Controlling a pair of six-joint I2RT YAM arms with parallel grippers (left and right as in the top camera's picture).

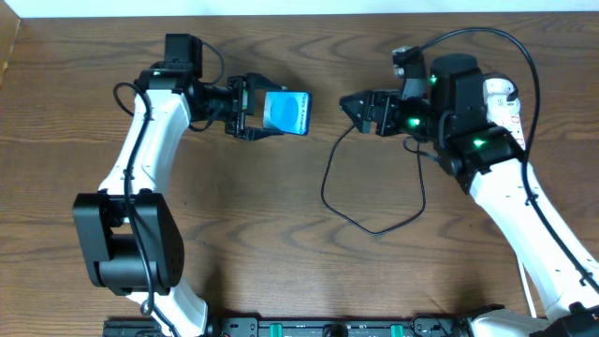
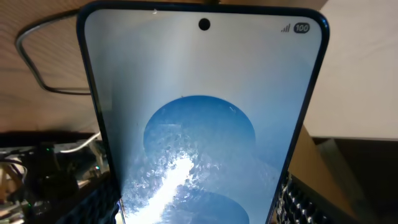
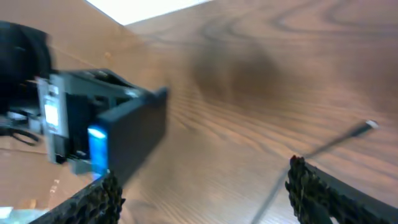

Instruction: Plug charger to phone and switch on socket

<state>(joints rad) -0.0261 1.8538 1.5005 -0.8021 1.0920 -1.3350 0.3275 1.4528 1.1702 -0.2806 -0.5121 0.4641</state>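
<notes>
phone point(image 1: 287, 111): blue screen lit, tilted, held above table point(image 1: 234, 234) | charger point(image 1: 374, 232): thin black cable, looped on table

The overhead camera looks straight down on the whole tabletop point(image 1: 253, 243) from far above. The left wrist camera sits very near the phone point(image 2: 199, 124), whose screen fills its view. The right wrist camera looks low across the tabletop. The overhead and left wrist views share the phone.

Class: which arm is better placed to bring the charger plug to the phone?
Right. The left gripper is shut on the phone; the right gripper is open, facing it, with the charger looping close by.
</notes>
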